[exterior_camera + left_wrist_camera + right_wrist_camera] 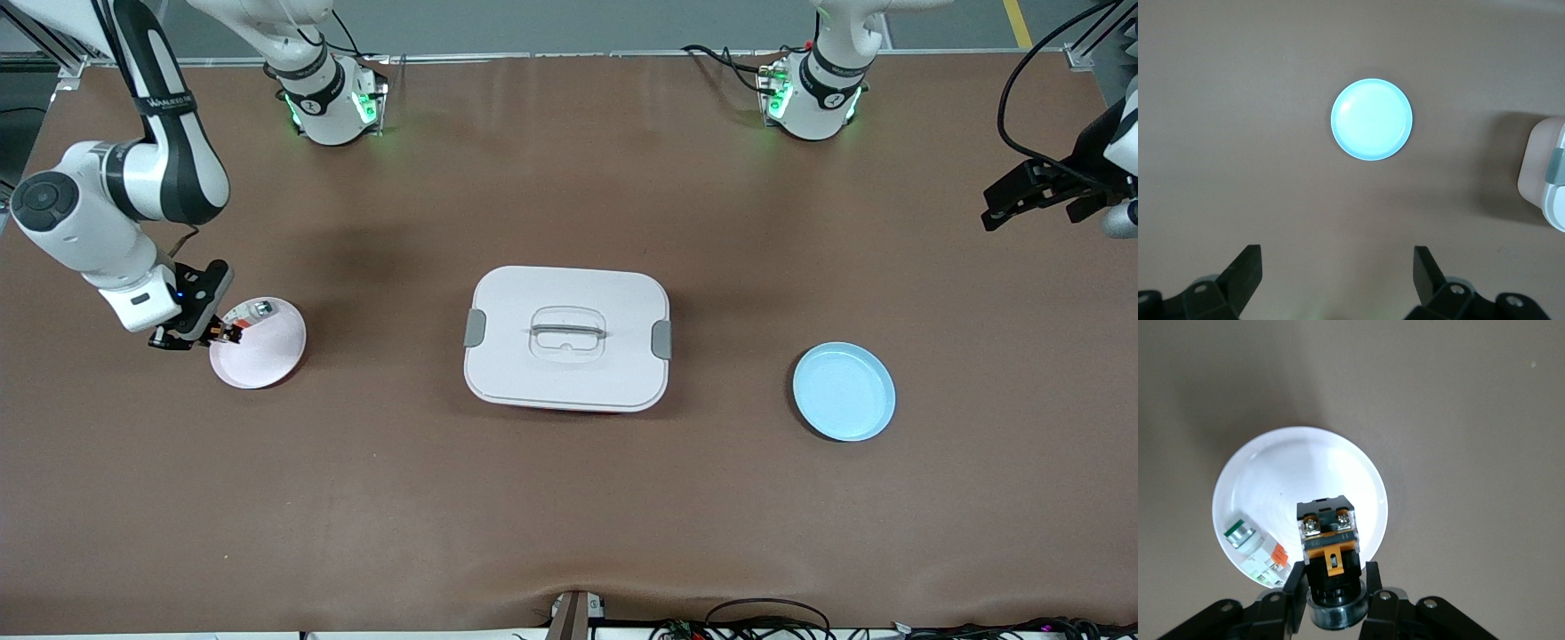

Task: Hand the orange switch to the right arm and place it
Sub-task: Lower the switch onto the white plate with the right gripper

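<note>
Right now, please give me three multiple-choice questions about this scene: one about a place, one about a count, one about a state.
1. What is the orange switch over?
A. the pink plate
B. the blue plate
C. the white lidded box

2. How many plates lie on the table?
A. one
B. two
C. three

3. How does the left gripper stand?
A. shut on the switch
B. shut on nothing
C. open, holding nothing

Answers:
1. A: the right gripper holds it over that plate's rim, beside a silver-and-green piece.
2. B: one pink, one blue.
3. C: its fingers stand wide apart above bare table.
</note>
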